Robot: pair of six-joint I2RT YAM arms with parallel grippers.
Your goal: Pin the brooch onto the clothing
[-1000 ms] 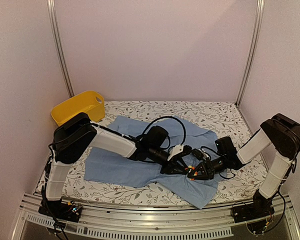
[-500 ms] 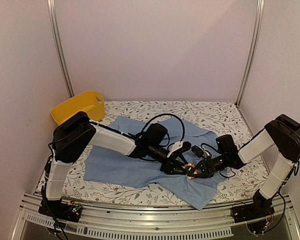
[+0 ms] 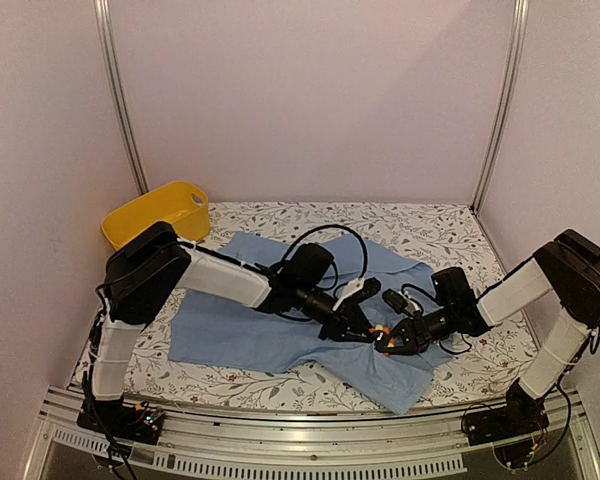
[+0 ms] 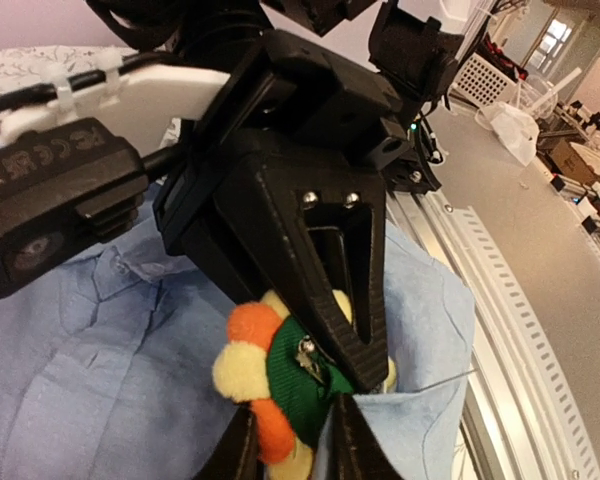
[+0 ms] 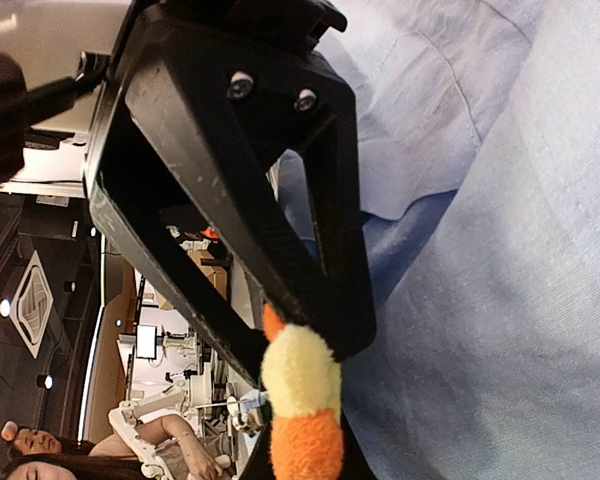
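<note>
Shirt [image 3: 240, 335] lies spread out in the top view. The brooch [image 3: 380, 333] is over its 4 o'clock part, with the left gripper [image 3: 368, 328] touching it from 10 o'clock and the right gripper [image 3: 388, 343] from 2 o'clock.

In the left wrist view, the right gripper [image 4: 358, 362] pinches the brooch [image 4: 270, 375] at its 2 o'clock edge. The left gripper [image 4: 290, 452] flanks its 6 o'clock petals; I cannot tell if it clamps.

In the right wrist view, the brooch [image 5: 300, 385] sits at 6 o'clock against the shirt [image 5: 500, 300].

Left end effector [image 3: 370, 329], right end effector [image 3: 388, 342] tip-to-tip at centre, right one clamped.

Black-jointed white arms [image 3: 220, 280], black cables [image 3: 332, 229]
</note>
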